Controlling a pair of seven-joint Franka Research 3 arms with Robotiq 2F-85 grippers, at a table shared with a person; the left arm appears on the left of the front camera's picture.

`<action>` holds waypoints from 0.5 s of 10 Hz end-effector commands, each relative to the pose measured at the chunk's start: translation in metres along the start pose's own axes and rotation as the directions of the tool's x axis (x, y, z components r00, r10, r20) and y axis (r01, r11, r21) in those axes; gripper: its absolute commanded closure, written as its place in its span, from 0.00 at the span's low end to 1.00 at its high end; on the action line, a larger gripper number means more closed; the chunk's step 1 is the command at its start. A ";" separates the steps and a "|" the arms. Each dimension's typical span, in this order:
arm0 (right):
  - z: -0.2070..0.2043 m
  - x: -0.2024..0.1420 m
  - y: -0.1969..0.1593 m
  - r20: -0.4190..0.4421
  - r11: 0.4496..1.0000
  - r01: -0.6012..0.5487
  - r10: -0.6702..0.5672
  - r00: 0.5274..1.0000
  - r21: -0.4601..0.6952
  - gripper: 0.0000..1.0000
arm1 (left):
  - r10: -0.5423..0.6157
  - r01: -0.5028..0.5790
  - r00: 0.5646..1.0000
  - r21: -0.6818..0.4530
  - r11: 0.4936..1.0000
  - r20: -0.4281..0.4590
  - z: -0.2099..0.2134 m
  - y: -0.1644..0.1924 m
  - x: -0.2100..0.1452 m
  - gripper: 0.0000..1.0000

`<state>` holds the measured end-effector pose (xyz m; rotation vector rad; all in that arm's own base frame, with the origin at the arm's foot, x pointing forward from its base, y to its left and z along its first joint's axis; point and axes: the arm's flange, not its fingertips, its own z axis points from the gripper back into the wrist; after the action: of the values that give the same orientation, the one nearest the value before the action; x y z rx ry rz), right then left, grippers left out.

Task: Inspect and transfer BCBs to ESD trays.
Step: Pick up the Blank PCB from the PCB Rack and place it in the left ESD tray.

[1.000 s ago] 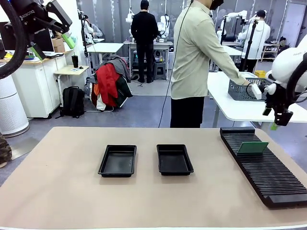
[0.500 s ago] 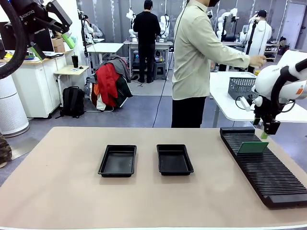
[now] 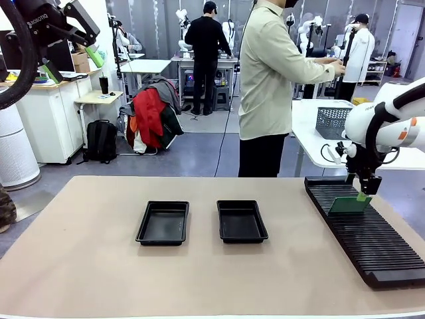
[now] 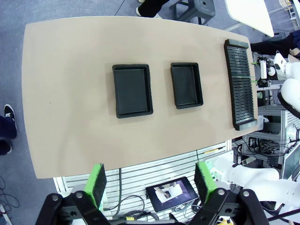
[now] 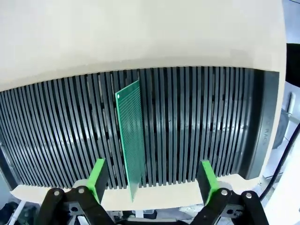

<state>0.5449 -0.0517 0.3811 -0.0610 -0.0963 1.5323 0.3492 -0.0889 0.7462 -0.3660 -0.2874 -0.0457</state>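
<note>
I see my right claw (image 5: 152,180) spread wide over the black rack (image 3: 372,232) at 3 o'clock on the surface (image 3: 86,266). The green BCB (image 5: 131,136) stands on edge in a slot, its near end between the pads. My left claw (image 4: 151,180) hangs wide, high above. The left ESD tray (image 3: 163,222) and right ESD tray (image 3: 242,220) lie mid-surface

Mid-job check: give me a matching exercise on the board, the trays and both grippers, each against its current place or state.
Things:
1. BCB
2. ESD trays
3. right gripper
4. left gripper

Places or states:
A. open, high above the table
B. empty, side by side mid-table
C. standing on edge in the slotted rack
D. open, down at the BCB's edge over the rack

Pairs: 1-C, 2-B, 3-D, 4-A.
</note>
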 end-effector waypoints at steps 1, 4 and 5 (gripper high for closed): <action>-0.007 -0.007 -0.005 -0.010 0.999 -0.044 0.045 0.999 0.004 0.00 | 0.000 0.000 1.000 0.000 1.000 -0.002 0.000 0.000 0.000 0.00; -0.017 -0.008 -0.004 0.014 0.998 -0.060 0.060 0.998 0.016 0.00 | 0.000 0.000 1.000 0.000 1.000 -0.002 0.000 0.000 0.000 0.00; -0.019 -0.008 -0.002 0.023 0.998 -0.064 0.064 0.998 0.014 0.00 | 0.000 0.000 1.000 0.000 1.000 -0.002 0.000 0.000 0.000 0.00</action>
<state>0.5478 -0.0565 0.3644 -0.0392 -0.0744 1.5707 0.3492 -0.0889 0.7462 -0.3660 -0.2874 -0.0457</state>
